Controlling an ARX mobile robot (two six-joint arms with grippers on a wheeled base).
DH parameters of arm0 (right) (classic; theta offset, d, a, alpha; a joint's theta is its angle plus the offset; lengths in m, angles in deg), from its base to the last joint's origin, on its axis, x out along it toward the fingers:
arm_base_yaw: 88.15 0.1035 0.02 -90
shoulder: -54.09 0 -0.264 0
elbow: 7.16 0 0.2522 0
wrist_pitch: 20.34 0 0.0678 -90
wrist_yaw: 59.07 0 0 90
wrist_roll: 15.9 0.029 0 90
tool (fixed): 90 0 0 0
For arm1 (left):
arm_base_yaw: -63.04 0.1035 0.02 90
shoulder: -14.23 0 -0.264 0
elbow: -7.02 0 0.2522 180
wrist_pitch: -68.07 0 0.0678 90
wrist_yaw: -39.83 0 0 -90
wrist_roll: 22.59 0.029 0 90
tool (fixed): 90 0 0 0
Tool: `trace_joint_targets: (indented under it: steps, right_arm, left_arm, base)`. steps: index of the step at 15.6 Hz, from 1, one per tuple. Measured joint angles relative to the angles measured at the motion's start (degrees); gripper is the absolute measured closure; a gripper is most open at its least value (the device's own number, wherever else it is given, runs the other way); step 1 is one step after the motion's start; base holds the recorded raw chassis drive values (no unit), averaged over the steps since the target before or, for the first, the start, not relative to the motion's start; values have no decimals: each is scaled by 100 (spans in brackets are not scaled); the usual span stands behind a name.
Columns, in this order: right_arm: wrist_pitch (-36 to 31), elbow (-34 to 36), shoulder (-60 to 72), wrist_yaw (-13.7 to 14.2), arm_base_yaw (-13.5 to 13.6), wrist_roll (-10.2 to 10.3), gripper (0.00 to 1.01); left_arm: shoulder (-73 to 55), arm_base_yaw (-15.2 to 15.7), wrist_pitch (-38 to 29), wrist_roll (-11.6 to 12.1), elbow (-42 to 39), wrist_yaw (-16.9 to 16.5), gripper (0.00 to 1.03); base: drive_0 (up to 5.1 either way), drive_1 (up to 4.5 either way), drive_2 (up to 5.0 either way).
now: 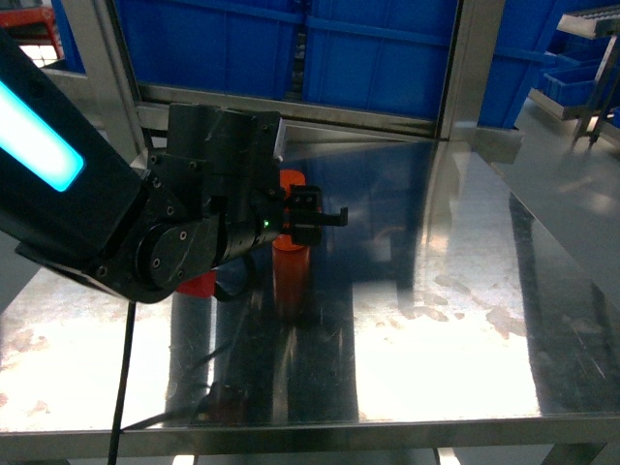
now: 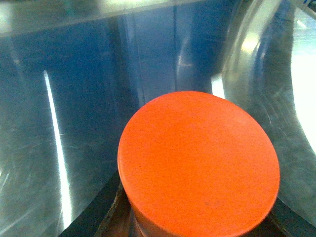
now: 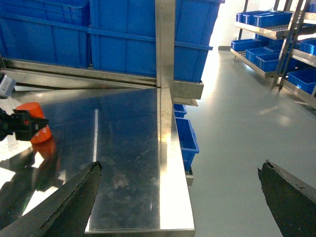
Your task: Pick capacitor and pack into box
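The left gripper [image 1: 312, 221] held its fingers [image 1: 308, 200] closed on the orange capacitor [image 1: 290, 254], a cylinder that stood upright on the steel desk [image 1: 436, 320]; its flat round top [image 2: 198, 163] filled the left wrist view. The right gripper's fingers [image 3: 69, 200] were spread wide and empty, beyond the desk's edge, well apart from the capacitor. Blue bins [image 1: 320, 48] stood behind the capacitor.

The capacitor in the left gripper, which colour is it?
The capacitor is plain orange; the left wrist view shows it best.
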Motion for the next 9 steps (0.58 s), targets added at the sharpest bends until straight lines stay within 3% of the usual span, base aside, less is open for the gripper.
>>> trace_joint_targets:
  steps: [2,4,7,9]
  right_arm:
    - [0,0,0,2,0,2,3]
    - [0,0,0,2,0,2,3]
    - [0,0,0,2,0,0,3]
    - [-2,0,0,-2,0,0,3]
  left_arm:
    - [966,44,-787,79,-1016,-2,58]
    - [2476,118,-1666,337,-2085,-66,58]
    - [4478,378,-1834,374,-3759,-68,58]
    - [4651,415,-1880,376,-3770,-44,58]
  base:
    - [0,0,0]
    - [0,0,0]
    - [0,0,0]
    - [0,0,0]
